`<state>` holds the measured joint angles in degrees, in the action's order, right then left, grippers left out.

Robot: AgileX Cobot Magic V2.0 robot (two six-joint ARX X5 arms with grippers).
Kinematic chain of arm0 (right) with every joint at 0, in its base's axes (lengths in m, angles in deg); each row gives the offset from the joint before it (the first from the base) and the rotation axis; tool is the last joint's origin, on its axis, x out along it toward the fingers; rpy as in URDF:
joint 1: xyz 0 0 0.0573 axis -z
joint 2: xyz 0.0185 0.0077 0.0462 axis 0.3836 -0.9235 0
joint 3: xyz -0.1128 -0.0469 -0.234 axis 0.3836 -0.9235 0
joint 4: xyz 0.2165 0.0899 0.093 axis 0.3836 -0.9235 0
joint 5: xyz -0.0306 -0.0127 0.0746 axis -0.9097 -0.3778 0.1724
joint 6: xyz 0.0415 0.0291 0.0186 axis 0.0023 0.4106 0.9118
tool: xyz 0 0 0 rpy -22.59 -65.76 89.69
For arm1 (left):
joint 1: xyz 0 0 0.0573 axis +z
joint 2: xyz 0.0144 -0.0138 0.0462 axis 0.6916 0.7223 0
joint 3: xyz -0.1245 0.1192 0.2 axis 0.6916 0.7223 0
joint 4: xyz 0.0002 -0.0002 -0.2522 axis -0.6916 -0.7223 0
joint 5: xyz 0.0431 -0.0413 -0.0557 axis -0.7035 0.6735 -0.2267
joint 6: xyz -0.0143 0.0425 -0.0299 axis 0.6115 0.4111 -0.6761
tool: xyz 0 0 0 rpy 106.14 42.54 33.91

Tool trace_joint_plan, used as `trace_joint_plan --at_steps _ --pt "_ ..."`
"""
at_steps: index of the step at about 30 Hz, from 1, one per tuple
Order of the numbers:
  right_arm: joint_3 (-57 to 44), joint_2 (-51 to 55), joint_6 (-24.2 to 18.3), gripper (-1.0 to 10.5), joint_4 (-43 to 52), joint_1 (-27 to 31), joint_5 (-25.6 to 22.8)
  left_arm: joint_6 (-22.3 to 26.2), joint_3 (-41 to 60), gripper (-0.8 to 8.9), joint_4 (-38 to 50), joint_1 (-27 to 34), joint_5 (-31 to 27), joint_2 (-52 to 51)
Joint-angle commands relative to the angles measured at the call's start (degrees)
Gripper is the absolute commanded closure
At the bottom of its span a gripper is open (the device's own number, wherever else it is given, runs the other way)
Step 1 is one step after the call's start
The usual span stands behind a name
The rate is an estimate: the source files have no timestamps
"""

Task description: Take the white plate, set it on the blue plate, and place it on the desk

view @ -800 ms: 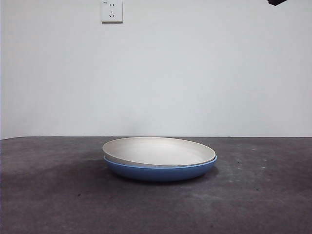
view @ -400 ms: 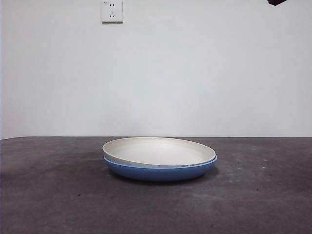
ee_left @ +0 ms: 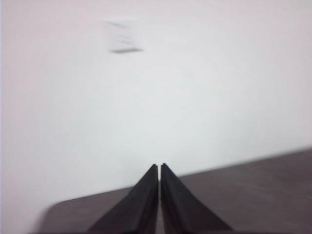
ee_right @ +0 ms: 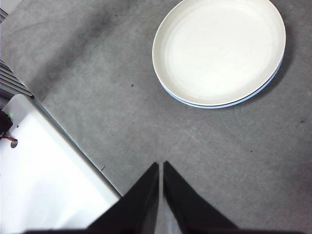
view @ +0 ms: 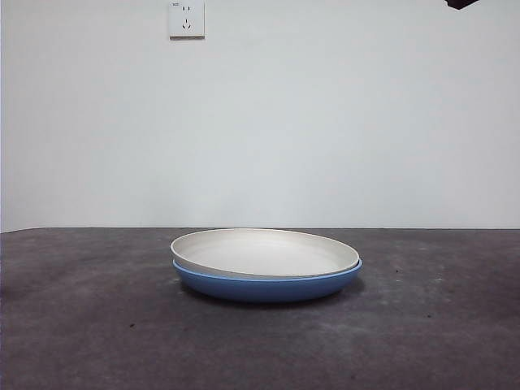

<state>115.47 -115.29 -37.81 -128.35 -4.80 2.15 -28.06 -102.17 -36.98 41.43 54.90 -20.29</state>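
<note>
The white plate [view: 264, 252] sits nested inside the blue plate [view: 268, 286], and the stacked pair rests on the counter [view: 97, 325] near its middle in the front view. The white plate lies slightly off-centre in the blue one: its rim overhangs a little on one side, while on the other a thin crescent of blue rim shows. From above, in the right wrist view, the white plate [ee_right: 219, 48] covers nearly all of the blue plate [ee_right: 229, 104], of which only a narrow blue edge is visible.

Neither arm touches the plates. The right end effector [ee_right: 160, 168] hangs above the counter [ee_right: 243, 165], well apart from the stack, with its two black jaws pressed together and nothing between them. Beside it, at the counter's edge, a white surface [ee_right: 44, 185] shows.

The left end effector [ee_left: 159, 169] is likewise closed tight and empty, raised and facing a pale wall [ee_left: 219, 87], with a strip of the counter [ee_left: 253, 190] below; that view is blurred. A wall socket [view: 186, 18] is fixed high on the wall behind the plates. A small black tip [view: 461, 4] of an arm shows at the top corner of the front view.
</note>
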Motion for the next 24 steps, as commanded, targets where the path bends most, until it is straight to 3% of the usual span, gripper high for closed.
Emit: trace_joint_plan --at_steps 1,16,24 --pt "1.0 -0.4 -0.5 9.4 0.5 -0.4 0.1 1.1 6.3 8.04 2.1 1.4 -4.5 -4.2" --pt "1.0 -0.4 -0.5 9.4 0.5 -0.4 0.1 0.6 34.4 8.04 2.5 4.3 -6.3 -22.6" --pt "1.0 -0.4 -0.5 9.4 0.5 -0.4 0.1 -0.3 41.6 8.04 2.0 4.3 -6.3 -28.0"
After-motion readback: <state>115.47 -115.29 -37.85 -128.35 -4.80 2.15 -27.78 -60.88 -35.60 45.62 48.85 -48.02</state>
